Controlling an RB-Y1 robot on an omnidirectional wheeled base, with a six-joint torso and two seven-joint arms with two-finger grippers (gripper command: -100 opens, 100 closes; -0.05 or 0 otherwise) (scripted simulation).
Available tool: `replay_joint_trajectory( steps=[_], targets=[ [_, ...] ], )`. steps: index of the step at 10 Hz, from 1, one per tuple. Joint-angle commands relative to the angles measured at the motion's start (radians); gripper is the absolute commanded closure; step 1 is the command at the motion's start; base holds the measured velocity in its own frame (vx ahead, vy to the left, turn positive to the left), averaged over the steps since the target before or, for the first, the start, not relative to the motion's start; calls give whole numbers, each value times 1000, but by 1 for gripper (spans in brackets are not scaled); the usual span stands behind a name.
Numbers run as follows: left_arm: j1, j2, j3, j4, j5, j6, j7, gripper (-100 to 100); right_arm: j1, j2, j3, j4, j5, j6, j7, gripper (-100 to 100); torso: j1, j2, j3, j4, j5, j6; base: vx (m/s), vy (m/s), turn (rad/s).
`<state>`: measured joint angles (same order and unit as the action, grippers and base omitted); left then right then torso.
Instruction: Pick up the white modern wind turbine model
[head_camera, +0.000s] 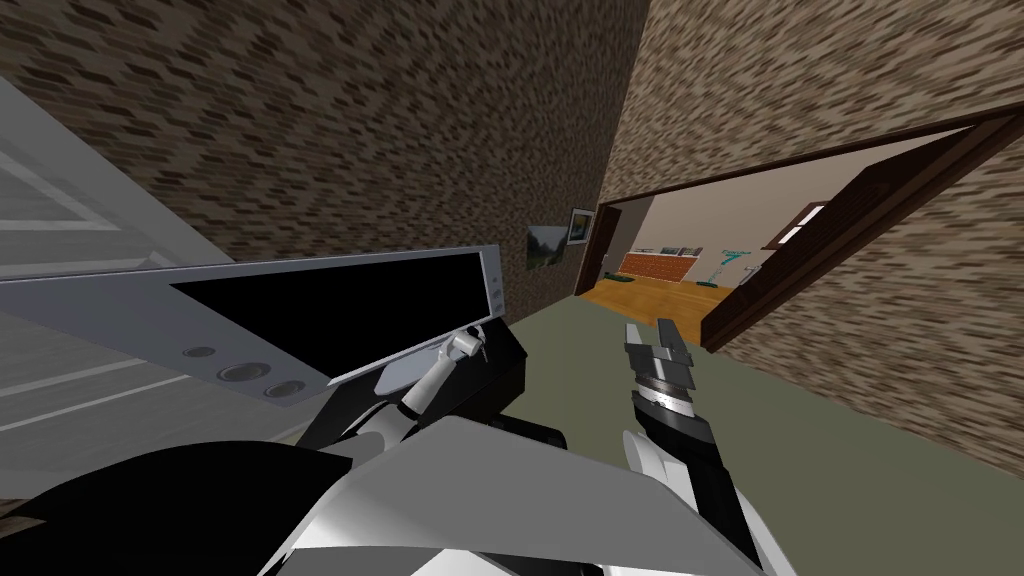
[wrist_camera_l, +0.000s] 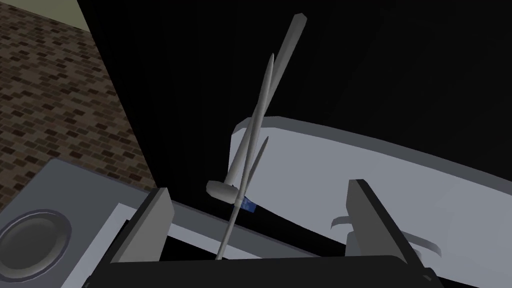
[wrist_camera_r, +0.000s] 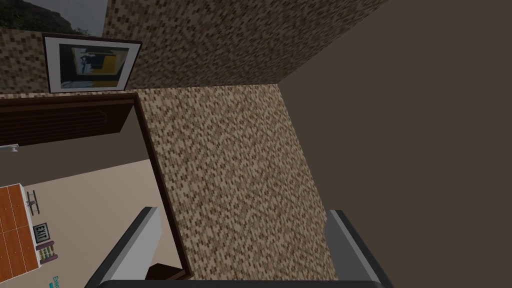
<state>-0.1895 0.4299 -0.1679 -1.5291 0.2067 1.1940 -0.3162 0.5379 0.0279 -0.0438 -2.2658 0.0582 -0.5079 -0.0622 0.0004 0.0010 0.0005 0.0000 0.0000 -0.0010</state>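
Judging the step as alignment before grasp: left pincer (wrist_camera_l: 258, 187) is spread, straddling the pale grey wind turbine model (wrist_camera_l: 240, 160) without contact, beside the television's foot (wrist_camera_l: 350, 165) near the black table's (head_camera: 495, 385) right end. The next move calls for advancing and closing on the tower. Right pincer (head_camera: 655, 335) is spread, idle.

Brown mosaic walls (head_camera: 400, 120) enclose an olive floor (head_camera: 800, 440), with a dark brown door (head_camera: 840, 235) standing open.
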Motion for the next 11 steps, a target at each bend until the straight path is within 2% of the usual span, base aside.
replay_joint_trajectory(
  steps=[1,2,6,7,8,9,10,11],
  targets=[
    [0,0,0,0,0,0,0,-100,0,0,0,0,0,0,0,0,0,0,0,0,0,0,0,0,0],
    [0,0,0,3,0,-5,0,100,0,0,0,0,0,0,0,0,0,0,0,0,0,0,0,0,0],
    [-4,-1,-1,0,0,-6,-2,100,0,0,0,0,0,0,0,0,3,0,-1,-2,1,-3,0,0,-4],
    [-4,-1,-1,0,-1,-6,-2,0,0,0,0,0,0,0,0,0,3,0,-1,-2,2,-3,0,0,0],
    [-1,6,1,-33,6,28,1,100,0,0,0,0,0,0,0,0,3,-1,-1,-2,2,-3,12,-4,25],
    [-2,9,2,-48,10,43,0,100,0,0,0,0,0,0,0,0,3,-1,-1,-2,1,-3,9,-11,32],
    [-4,6,1,-35,6,29,0,100,0,0,0,0,0,0,0,0,2,-1,-1,-2,1,-3,0,0,0],
    [-4,7,1,-37,7,33,0,0,0,0,0,0,0,0,0,0,3,-1,-2,-2,2,-3,0,0,0]
  ],
)
